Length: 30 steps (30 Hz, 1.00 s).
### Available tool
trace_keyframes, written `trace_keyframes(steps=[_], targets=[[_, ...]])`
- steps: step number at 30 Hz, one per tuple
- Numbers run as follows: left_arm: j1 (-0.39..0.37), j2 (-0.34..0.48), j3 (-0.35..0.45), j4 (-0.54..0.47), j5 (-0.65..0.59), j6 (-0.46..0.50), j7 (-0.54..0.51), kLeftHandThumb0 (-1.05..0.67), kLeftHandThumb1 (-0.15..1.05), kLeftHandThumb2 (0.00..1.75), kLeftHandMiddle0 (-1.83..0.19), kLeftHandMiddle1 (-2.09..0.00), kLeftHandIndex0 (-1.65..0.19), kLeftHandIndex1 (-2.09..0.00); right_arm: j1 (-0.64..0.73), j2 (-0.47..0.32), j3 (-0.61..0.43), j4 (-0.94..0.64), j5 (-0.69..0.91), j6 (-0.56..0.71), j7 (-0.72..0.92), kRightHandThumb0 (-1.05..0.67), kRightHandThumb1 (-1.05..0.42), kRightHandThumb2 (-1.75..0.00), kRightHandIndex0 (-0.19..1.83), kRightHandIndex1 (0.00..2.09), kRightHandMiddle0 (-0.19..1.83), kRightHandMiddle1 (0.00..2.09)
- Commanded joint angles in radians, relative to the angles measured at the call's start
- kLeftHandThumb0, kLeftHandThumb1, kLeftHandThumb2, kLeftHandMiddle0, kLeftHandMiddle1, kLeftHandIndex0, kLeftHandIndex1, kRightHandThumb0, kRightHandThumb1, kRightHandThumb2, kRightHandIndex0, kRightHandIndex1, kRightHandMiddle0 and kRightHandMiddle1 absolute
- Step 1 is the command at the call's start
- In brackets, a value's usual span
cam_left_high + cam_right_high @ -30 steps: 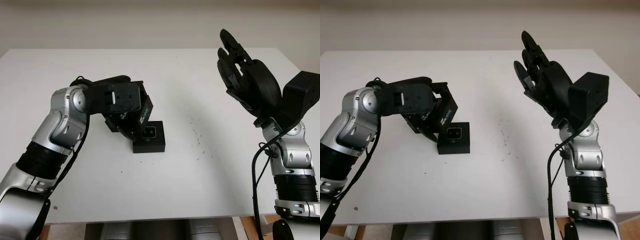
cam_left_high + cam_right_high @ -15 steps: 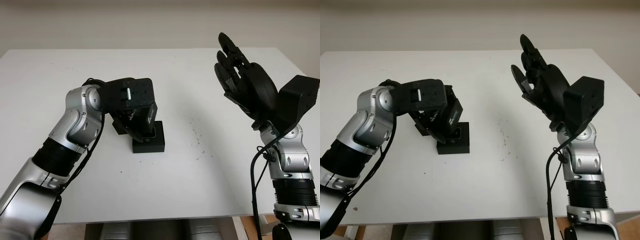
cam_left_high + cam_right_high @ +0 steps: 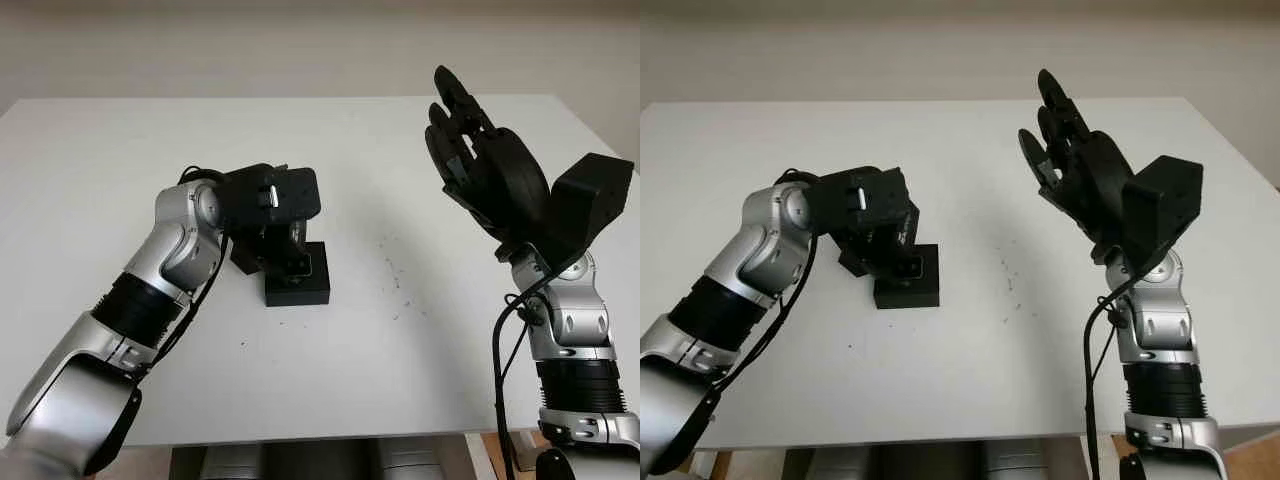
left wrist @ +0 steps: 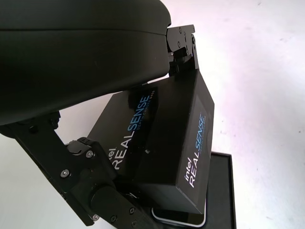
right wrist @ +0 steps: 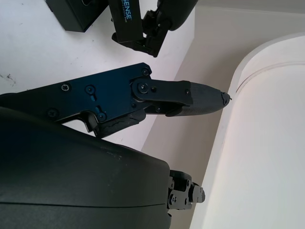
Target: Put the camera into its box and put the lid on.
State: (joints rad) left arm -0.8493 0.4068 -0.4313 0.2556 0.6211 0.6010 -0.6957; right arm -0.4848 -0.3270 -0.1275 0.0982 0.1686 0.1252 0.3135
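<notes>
Near the centre-left of the head view, the left hand [image 3: 272, 205] grips a black rectangular lid printed "RealSense" [image 4: 164, 138], tilted over the open black box [image 3: 298, 277] on the white table [image 3: 330, 360]; a silver-edged camera [image 4: 178, 219] lies inside the box. At the upper right, the right hand [image 3: 478, 150] hovers raised, fingers released, holding nothing.
</notes>
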Motion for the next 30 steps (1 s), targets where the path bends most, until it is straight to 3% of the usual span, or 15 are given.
trace_keyframes(steps=[1,4,7,11,14,17,22,23,25,28,30], targets=[[-0.030,-0.023,-0.010,-0.006,0.000,0.050,-0.022,-0.30,1.05,0.40,-0.71,-2.09,0.13,-1.93,-0.001,0.003,-0.002,-0.014,-0.001,-0.015,-0.002,-0.68,-1.05,-0.42,-0.10,0.06,-0.05,0.06],[-0.054,-0.039,-0.031,-0.006,0.008,0.139,-0.061,-0.30,1.05,0.41,-0.71,-2.09,0.19,-1.87,0.002,0.006,-0.003,-0.022,0.001,-0.010,-0.007,-0.67,-1.05,-0.41,-0.09,0.06,-0.05,0.06],[-0.078,-0.045,-0.052,-0.015,0.010,0.207,-0.099,-0.29,1.05,0.42,-0.78,-2.09,0.17,-2.06,0.000,0.006,-0.002,-0.021,0.000,-0.012,-0.008,-0.67,-1.05,-0.42,-0.10,0.06,-0.05,0.06],[-0.100,-0.039,-0.067,-0.039,-0.004,0.253,-0.143,-0.30,1.05,0.42,-0.87,-2.09,0.03,-2.09,-0.004,0.008,-0.002,-0.007,0.001,-0.019,-0.007,-0.67,-1.05,-0.42,-0.10,0.05,-0.05,0.06],[-0.120,-0.029,-0.090,-0.052,-0.007,0.267,-0.187,-0.31,1.05,0.43,-0.97,-2.09,-0.22,-2.09,-0.008,0.011,0.001,-0.001,-0.004,-0.022,-0.012,-0.68,-1.05,-0.42,-0.09,0.06,-0.04,0.06],[-0.137,-0.032,-0.103,-0.071,-0.012,0.293,-0.211,-0.32,1.05,0.42,-0.96,-2.09,0.12,-1.73,-0.011,0.014,0.004,0.007,-0.009,-0.032,-0.015,-0.68,-1.05,-0.42,-0.09,0.06,-0.04,0.06],[-0.145,-0.047,-0.101,-0.064,-0.036,0.295,-0.195,-0.31,1.05,0.41,-0.89,-2.09,0.18,-1.95,-0.009,0.025,0.008,-0.002,-0.013,-0.028,-0.028,-0.68,-1.05,-0.42,-0.08,0.06,-0.03,0.06],[-0.147,-0.049,-0.103,-0.061,-0.039,0.295,-0.192,-0.31,1.05,0.41,-0.85,-2.09,0.19,-1.80,-0.007,0.027,0.007,-0.004,-0.014,-0.027,-0.032,-0.68,-1.05,-0.42,-0.08,0.06,-0.03,0.07],[-0.148,-0.050,-0.105,-0.059,-0.047,0.293,-0.186,-0.32,1.05,0.41,-0.82,-2.09,0.19,-1.96,-0.001,0.029,0.005,-0.011,-0.012,-0.026,-0.035,-0.68,-1.05,-0.41,-0.07,0.07,-0.03,0.07],[-0.134,-0.044,-0.101,-0.066,-0.067,0.243,-0.169,-0.31,1.05,0.40,-0.87,-2.09,-0.09,-2.08,0.008,0.029,0.000,-0.026,-0.007,-0.010,-0.039,-0.68,-1.05,-0.40,-0.07,0.06,-0.03,0.07],[-0.128,-0.039,-0.107,-0.063,-0.068,0.205,-0.154,-0.32,1.05,0.40,-0.87,-2.09,-0.19,-2.09,0.011,0.028,0.003,-0.027,-0.012,-0.013,-0.041,-0.68,-1.05,-0.40,-0.07,0.06,-0.02,0.07]])
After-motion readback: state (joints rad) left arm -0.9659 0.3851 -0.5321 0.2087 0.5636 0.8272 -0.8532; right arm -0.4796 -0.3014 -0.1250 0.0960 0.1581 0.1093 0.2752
